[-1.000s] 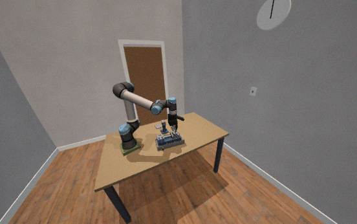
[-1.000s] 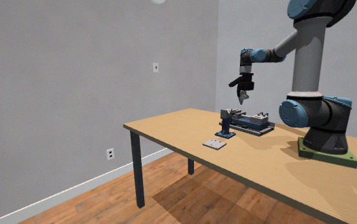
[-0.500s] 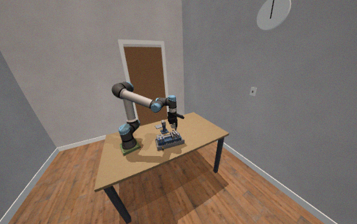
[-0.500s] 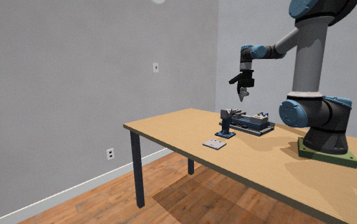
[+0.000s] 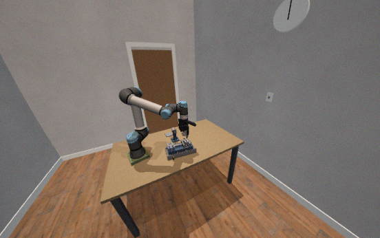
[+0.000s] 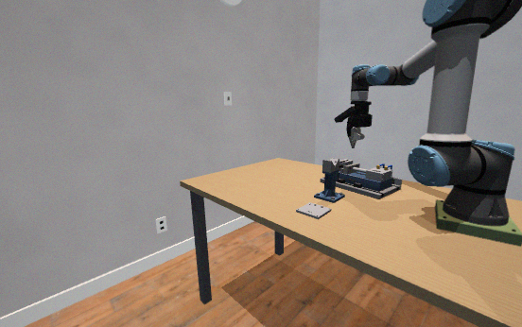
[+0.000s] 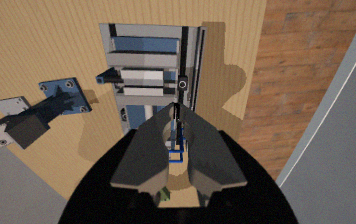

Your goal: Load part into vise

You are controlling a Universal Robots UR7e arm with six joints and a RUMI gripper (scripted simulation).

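The part [image 7: 143, 82] is a light grey block with a dark band along its middle. It lies between the jaws of the vise [image 7: 150, 75] in the wrist view. A short blue rod [image 7: 107, 77] touches its left end. In the exterior and top views the part is too small to make out inside the vise [image 6: 366, 179] [image 5: 180, 148]. My gripper [image 7: 175, 103] [image 6: 354, 141] [image 5: 184, 133] is shut with nothing between the fingers. It hangs well above the vise.
The V-block [image 6: 331, 180] stands on its blue base beside the vise; it also shows in the wrist view [image 7: 57, 100]. The grey infeed plate [image 6: 313, 210] lies bare near the table's edge. The arm's base [image 6: 473, 222] stands on a green plate.
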